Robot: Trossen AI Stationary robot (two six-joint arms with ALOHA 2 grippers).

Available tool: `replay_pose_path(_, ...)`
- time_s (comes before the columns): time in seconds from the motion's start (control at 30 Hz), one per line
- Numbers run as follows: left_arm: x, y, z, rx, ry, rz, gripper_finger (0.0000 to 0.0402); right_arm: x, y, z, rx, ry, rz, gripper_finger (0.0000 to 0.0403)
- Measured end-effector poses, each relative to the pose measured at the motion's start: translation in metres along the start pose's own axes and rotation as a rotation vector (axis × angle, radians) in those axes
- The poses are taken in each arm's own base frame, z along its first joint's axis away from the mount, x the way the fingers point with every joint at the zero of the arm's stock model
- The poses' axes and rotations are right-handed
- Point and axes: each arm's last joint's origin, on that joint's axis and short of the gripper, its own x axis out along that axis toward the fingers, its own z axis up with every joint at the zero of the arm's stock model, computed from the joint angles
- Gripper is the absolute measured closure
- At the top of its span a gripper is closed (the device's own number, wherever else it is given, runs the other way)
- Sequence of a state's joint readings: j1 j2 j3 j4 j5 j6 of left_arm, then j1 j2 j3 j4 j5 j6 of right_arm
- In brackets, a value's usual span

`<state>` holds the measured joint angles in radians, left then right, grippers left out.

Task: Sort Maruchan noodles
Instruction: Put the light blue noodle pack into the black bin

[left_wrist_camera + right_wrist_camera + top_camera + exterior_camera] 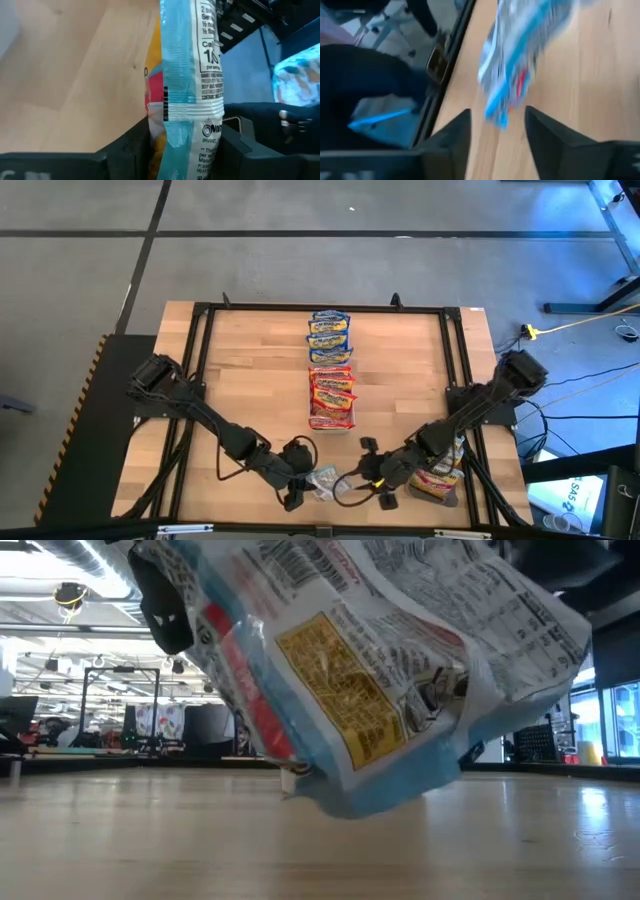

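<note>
On the light-blue noodle packet (192,75) we can read only scraps of its back panel: "IRVINE", "Cal", a "2" and "½".

Pale-blue, white, yellow-panelled packet (370,670); blue (328,335) and red stacks (331,395)

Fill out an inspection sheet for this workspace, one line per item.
Surface: wooden table, bare wood inside a black frame.
Job's things: blue packets stacked above red packets at centre; mixed pile at the right edge; one blue-edged packet in the air.
Clutter: nothing seen.
Grippers: left gripper jaws clamp the airborne packet; right gripper jaws open beside it.
Cables: yellow cable on the floor.
Surroundings: grey floor.
</note>
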<state>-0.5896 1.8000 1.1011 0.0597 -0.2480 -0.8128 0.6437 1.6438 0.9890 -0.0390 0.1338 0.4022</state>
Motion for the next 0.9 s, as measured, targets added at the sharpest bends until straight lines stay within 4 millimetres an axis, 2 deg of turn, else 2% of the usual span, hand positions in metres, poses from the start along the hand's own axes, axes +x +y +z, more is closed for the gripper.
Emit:
replay_pose_path(0.1,-0.002,-0.003,-0.002,0.078,-0.042,0.043,0.0259,-0.018,0.007,-0.005,0.06,0.074,0.012,0.0208)
replay_pose_path(0.17,-0.006,-0.009,-0.001,0.168,-0.106,0.088,0.0259,-0.023,0.016,-0.009,0.075,0.074,0.004,0.0181)
replay_pose_path(0.3,-0.016,-0.029,0.003,0.391,-0.258,0.223,0.026,-0.025,0.034,-0.025,0.052,-0.001,-0.089,0.0143)
replay_pose_path(0.4,-0.024,-0.041,0.001,0.566,-0.331,0.356,0.026,-0.022,0.036,-0.039,0.087,-0.076,-0.146,0.0131)
replay_pose_path(0.57,-0.031,-0.045,-0.004,0.82,-0.388,0.623,0.026,-0.017,0.029,-0.044,0.273,-0.255,-0.116,0.0138)
replay_pose_path(0.73,-0.034,-0.039,0.002,0.986,-0.385,0.905,0.026,-0.013,0.005,-0.041,0.506,-0.417,-0.034,0.0149)
replay_pose_path(0.9,-0.032,-0.027,0.015,1.056,-0.338,1.058,0.026,-0.02,-0.022,-0.02,0.712,-0.644,0.166,0.0153)
